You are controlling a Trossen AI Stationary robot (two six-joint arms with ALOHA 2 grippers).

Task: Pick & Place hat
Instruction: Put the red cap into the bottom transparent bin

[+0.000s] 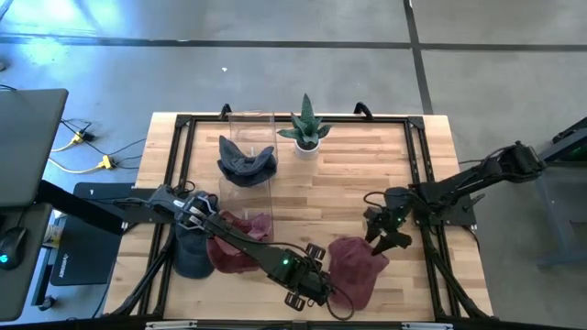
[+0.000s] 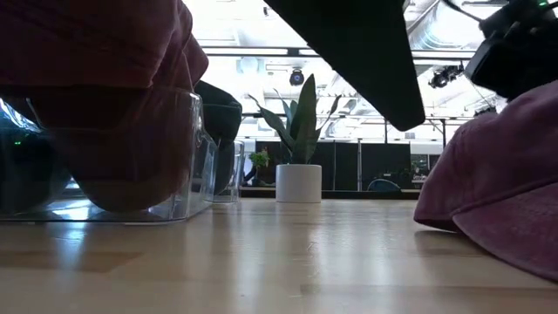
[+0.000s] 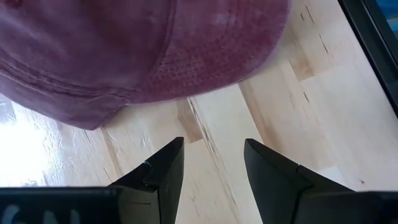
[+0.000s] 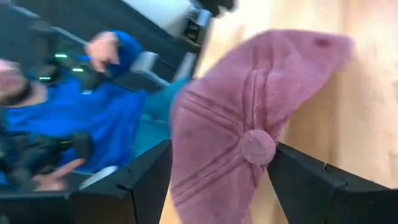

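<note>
A maroon hat (image 1: 356,266) lies on the wooden table near its front edge, right of the middle; its crown (image 4: 249,112) with the top button faces my right wrist camera. My right gripper (image 1: 383,240) stands open just off the hat's far right side, and in its wrist view its fingers (image 4: 217,180) frame the crown. My left gripper (image 1: 321,284) is open at the hat's left side, with its fingers (image 3: 214,155) over bare wood just short of the brim (image 3: 155,50). In the low view the hat (image 2: 506,183) rests on the tabletop at the right.
A second maroon hat (image 1: 238,246) and a dark blue hat (image 1: 188,255) lie near left under my left arm. A clear container (image 1: 249,151) carries another dark hat at the back. A potted plant (image 1: 307,133) stands beside it. A person in blue (image 4: 93,106) is beyond the table.
</note>
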